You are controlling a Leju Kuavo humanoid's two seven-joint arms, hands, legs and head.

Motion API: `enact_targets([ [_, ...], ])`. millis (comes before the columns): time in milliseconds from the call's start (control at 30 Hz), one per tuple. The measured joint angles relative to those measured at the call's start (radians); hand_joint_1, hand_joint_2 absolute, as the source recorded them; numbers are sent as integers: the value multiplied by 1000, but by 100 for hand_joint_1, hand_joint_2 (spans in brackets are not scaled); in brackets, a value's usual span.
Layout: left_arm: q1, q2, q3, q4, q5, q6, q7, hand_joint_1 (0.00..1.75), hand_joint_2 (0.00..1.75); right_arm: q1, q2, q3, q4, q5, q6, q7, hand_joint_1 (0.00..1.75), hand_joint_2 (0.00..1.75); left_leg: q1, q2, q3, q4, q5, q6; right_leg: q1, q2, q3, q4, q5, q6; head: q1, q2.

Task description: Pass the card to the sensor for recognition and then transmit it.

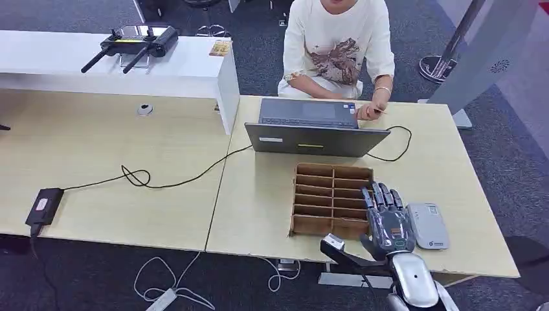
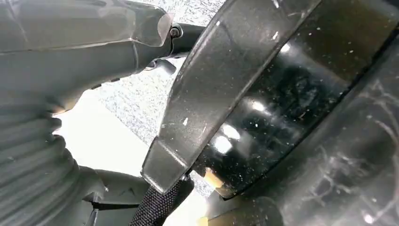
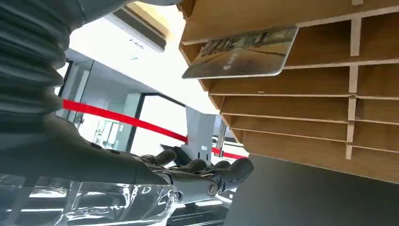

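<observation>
My right hand [image 1: 387, 221] hovers with its fingers stretched out over the right end of the brown divided box [image 1: 327, 197], holding nothing. In the right wrist view a card [image 3: 242, 52] with a printed face sticks out of one slot of the box [image 3: 301, 108]; the fingers [image 3: 207, 176] lie apart from it. The grey-white sensor pad [image 1: 428, 225] lies flat on the table just right of that hand. My left hand [image 2: 56, 70] appears as a grey cover and thumb beside dark parts; its fingers are hidden.
An open laptop [image 1: 311, 126] stands behind the box, and a person [image 1: 338, 45] sits at it with a hand by its right corner. A black cable [image 1: 168, 181] runs left to a power brick [image 1: 44, 206]. The table's front edge [image 1: 272, 253] is close.
</observation>
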Motion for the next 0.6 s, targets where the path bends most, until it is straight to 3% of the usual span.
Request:
enact_targets([
  [600,0,1,-2,0,0,0,-6,0,175,2,0,-14,-1,-8,-40,-24,5,175,0,0,0,0,0,0,0,0,0,0,0,0,0,0],
])
